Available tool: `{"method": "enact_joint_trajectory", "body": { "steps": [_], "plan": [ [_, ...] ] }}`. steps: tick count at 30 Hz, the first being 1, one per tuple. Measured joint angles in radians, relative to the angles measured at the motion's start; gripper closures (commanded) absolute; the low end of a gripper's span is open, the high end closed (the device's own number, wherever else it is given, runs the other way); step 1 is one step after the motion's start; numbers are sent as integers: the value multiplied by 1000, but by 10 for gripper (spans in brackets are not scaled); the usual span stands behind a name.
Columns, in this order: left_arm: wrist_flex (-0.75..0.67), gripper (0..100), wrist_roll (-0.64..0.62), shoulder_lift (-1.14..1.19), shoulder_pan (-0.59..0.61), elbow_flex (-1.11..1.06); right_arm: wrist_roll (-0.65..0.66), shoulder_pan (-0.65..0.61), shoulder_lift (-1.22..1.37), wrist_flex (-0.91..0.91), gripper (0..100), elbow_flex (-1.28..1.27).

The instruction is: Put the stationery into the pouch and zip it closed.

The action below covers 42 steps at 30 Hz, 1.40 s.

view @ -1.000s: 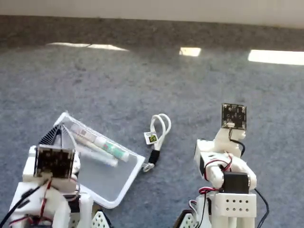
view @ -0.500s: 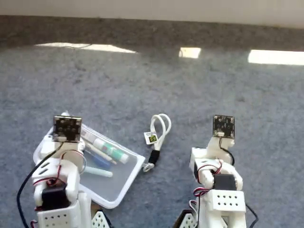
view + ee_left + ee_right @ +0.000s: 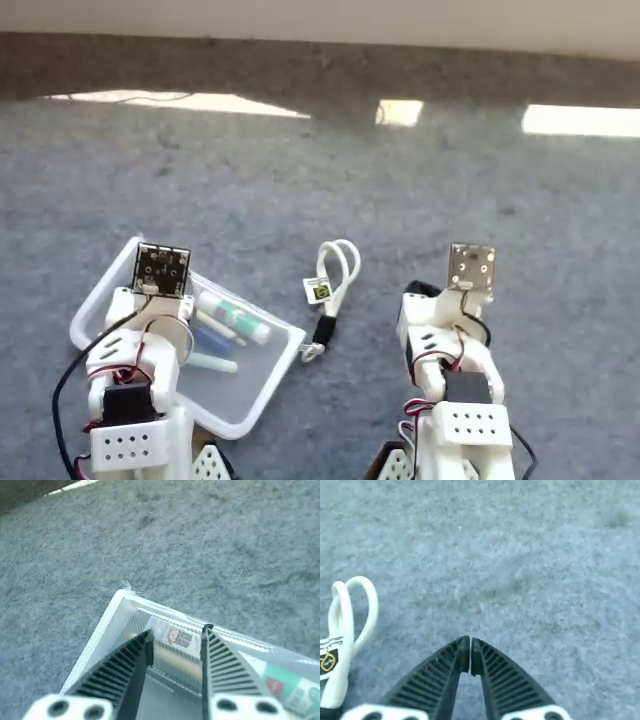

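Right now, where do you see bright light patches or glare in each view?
High view: three sunlit patches lie along the far edge of the grey mat. Left wrist view: the clear pouch shines along its rim, by the open left gripper. Right wrist view: even light, no glare on the mat, the white cord or the shut right gripper.
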<state>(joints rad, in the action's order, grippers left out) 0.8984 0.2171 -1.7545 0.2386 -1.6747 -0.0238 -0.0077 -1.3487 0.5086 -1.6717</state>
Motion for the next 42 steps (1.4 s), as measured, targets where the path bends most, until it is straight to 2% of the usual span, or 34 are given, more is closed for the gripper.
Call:
{"method": "enact_joint_trajectory", "body": {
  "steps": [5,12,17,19,21,29,42],
  "plan": [
    [72,845,0,0,0,0,0,0,0,35,994,0],
    [244,846,-3,-12,0,2,0,0,0,35,994,0],
    [262,853,-3,-12,0,2,0,0,0,35,994,0],
    [276,902,-3,-12,0,3,0,0,0,35,994,0],
    [298,993,-5,-12,-5,5,0,0,0,35,994,0],
    [362,993,0,-12,-6,3,0,0,0,35,994,0],
    [368,993,2,-12,-6,3,0,0,0,35,994,0]
  ]
}}
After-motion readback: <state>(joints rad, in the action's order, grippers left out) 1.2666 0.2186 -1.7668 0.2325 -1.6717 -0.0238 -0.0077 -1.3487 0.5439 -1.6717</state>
